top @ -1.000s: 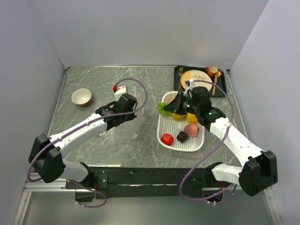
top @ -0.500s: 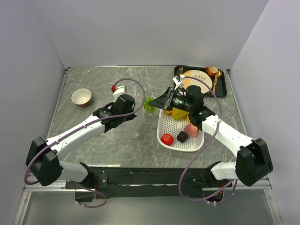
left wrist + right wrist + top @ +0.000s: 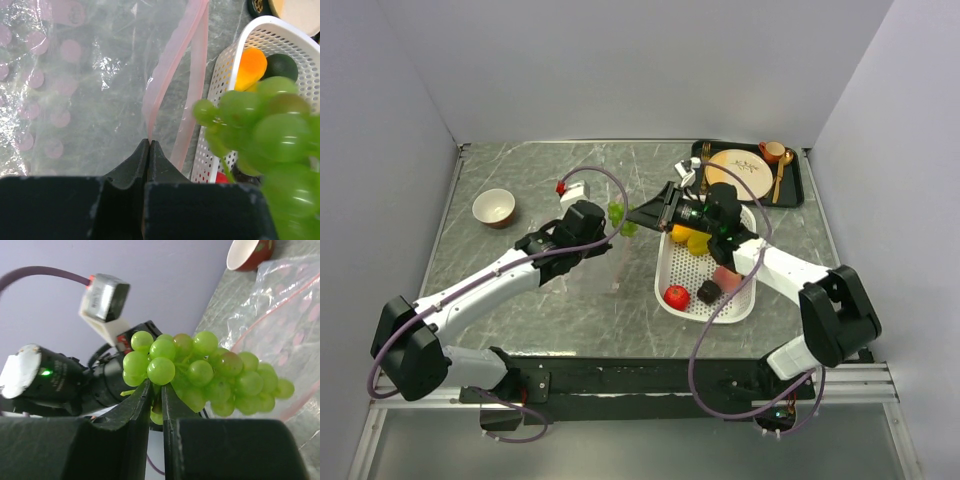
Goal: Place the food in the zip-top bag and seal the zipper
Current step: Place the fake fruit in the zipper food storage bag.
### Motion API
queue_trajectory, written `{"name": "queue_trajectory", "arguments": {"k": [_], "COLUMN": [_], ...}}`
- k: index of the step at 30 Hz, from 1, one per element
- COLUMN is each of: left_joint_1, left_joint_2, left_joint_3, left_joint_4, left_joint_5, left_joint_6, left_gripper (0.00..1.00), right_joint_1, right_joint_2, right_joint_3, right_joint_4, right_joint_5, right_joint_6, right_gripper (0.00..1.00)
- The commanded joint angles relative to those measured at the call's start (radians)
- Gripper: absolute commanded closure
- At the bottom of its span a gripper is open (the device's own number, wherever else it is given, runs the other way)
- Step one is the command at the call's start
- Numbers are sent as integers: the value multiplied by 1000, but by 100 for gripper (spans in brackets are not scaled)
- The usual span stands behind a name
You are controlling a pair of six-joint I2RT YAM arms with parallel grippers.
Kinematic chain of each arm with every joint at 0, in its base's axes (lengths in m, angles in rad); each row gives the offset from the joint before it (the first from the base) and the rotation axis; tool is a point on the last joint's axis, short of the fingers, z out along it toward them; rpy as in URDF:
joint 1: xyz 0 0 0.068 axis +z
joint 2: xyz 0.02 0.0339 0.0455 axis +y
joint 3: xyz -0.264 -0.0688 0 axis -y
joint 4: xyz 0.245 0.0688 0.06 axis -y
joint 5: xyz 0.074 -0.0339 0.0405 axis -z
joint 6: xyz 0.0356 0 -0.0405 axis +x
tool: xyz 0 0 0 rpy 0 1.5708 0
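Note:
The clear zip-top bag (image 3: 582, 272) lies left of the white basket (image 3: 738, 305). My left gripper (image 3: 149, 142) is shut on the upper lip of its pink zipper (image 3: 172, 65), holding the mouth apart. My right gripper (image 3: 156, 385) is shut on the stem of the green grapes (image 3: 210, 372). It holds them in the air beside the left wrist, at the bag's mouth (image 3: 619, 214). In the basket lie the orange mango (image 3: 250, 67), dark avocado (image 3: 281, 66), yellow lemon (image 3: 698, 243), pink peach (image 3: 726, 279), red tomato (image 3: 676, 296) and a small dark piece (image 3: 709, 292).
A small bowl (image 3: 494, 207) stands at the back left. A black tray (image 3: 797, 190) at the back right carries a cream plate (image 3: 738, 170), a cup (image 3: 772, 151) and cutlery. Grey walls close in the table on three sides.
My right gripper has lifted the grapes out of the basket and carried them left to the bag's mouth. The left gripper has kept its hold on the zipper edge.

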Motion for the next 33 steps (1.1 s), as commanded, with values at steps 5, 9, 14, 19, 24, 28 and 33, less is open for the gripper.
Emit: {"name": "queue_trajectory", "arguments": {"k": [5,9,14,19,24,28,33], "left_joint_1": [2,2,2,2,2,2,2], "left_joint_2": [-76,-107,-108,-113,-118,-110,-107], "left_joint_3": [-21,-36,-29,-28,-25,-16,-13], "left_joint_4": [54,67,57,54,54,48,57], "left_joint_5": [-3,-9,-16,-24,-32,-32,-16], "left_joint_6": [-31,-30,-21,-27,-21,-17,-13], "left_gripper": [97,94,94,94,94,94,94], "right_joint_1": [12,16,15,23,28,43,77], "right_joint_2": [80,102,78,35,7,4,18], "right_joint_3": [-17,-42,-34,42,71,114,202], "right_joint_4": [207,224,47,-311,-495,-610,-695], "right_joint_5": [-50,-50,-6,119,220,280,288], "right_joint_6": [108,115,32,-198,-304,-359,-451], "right_gripper": [94,94,94,94,93,91,88]}}
